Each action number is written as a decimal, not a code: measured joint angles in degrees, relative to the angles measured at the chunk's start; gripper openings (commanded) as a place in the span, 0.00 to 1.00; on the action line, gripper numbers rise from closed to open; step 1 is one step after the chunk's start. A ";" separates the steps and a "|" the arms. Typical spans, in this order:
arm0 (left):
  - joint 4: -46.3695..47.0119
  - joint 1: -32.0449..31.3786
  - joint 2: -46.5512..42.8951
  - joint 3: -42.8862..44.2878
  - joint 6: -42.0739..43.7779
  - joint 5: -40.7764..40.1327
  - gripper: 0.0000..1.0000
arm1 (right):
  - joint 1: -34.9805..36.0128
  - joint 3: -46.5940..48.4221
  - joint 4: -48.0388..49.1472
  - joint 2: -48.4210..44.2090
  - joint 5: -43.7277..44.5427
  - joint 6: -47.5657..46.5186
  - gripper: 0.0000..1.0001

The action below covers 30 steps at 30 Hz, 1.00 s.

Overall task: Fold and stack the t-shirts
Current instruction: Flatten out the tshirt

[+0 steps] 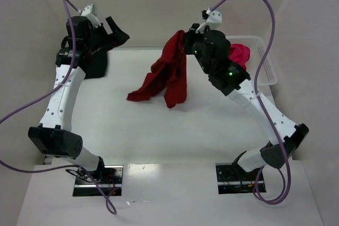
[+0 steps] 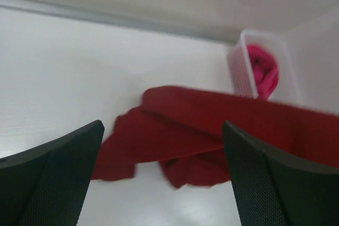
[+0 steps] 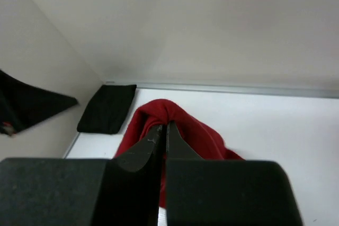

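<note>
The right pincer (image 3: 165, 126) is closed on the dark red t-shirt (image 1: 169, 75), which hangs with its lower end on the counter (image 1: 159, 130), the left pincer (image 2: 163, 130) stands wide and empty near the black t-shirt (image 3: 108, 108), and the pink t-shirt (image 1: 239, 54) lies in the basket (image 1: 267, 70).

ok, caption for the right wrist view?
Right gripper shut on the crimson t-shirt above the white table; black t-shirt lies near the far wall.

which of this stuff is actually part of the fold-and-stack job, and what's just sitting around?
Job:
- red t-shirt
- pink t-shirt
- black t-shirt

Lying about:
- white basket, with the pink t-shirt in it
</note>
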 measured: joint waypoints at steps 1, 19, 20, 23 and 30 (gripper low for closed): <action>0.59 0.00 -0.11 -1.55 0.87 1.22 1.00 | 0.09 0.52 -0.76 -0.76 0.24 -0.24 0.01; 11.43 -10.99 21.29 -24.96 29.53 25.14 0.98 | -1.53 -3.91 -7.69 -4.57 3.37 -1.11 0.01; 11.56 -11.30 22.49 -24.85 30.03 25.44 0.97 | -2.27 -4.85 -7.69 -5.18 3.06 -0.87 0.01; 11.82 -11.93 25.83 -23.39 31.91 26.10 0.95 | -3.61 -6.82 -7.98 -6.60 2.86 -0.24 0.01; 12.41 -12.00 29.64 -21.79 33.90 25.73 0.94 | -4.13 -7.76 -8.09 -7.13 2.67 0.44 0.01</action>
